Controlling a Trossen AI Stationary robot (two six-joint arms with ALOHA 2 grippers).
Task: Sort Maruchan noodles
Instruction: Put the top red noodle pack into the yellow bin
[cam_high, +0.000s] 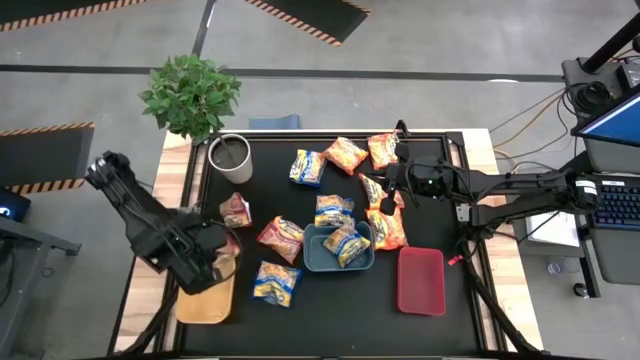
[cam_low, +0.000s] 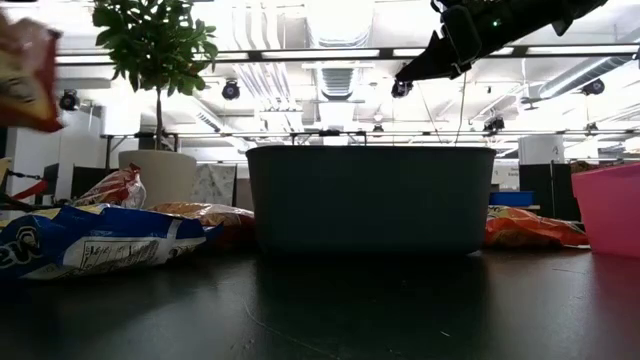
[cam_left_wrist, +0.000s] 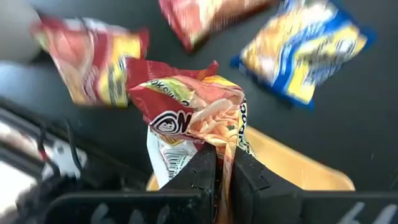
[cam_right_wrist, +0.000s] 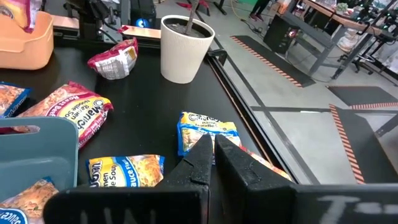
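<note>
Ramen packets lie scattered on the black table: blue-and-yellow ones (cam_high: 308, 167) (cam_high: 277, 283), orange ones (cam_high: 345, 153) (cam_high: 385, 228) and red ones (cam_high: 281, 237) (cam_high: 236, 210). My left gripper (cam_high: 218, 257) is at the table's near left, above the yellow tray (cam_high: 205, 305), shut on a red packet (cam_left_wrist: 186, 112). That packet also shows lifted in the low view (cam_low: 25, 70). My right gripper (cam_high: 390, 190) hangs shut and high above the orange packets at the right (cam_low: 450, 40), touching nothing. A blue-and-yellow packet (cam_high: 347, 243) lies in the blue tray (cam_high: 312, 262). My left gripper pinches the red packet between its two fingers (cam_left_wrist: 205, 168) at the crinkled edge (cam_left_wrist: 224, 140) nearest the wrist. The packet is lifted clear of the table, above the yellow tray (cam_left_wrist: 292, 162), and stands out beyond the fingertips.
A plant in a white pot stands at the far left corner. The red tray (cam_high: 421, 280) sits at the near right, beside the blue tray. Bare black table shows along the near edge (cam_high: 340, 320).
</note>
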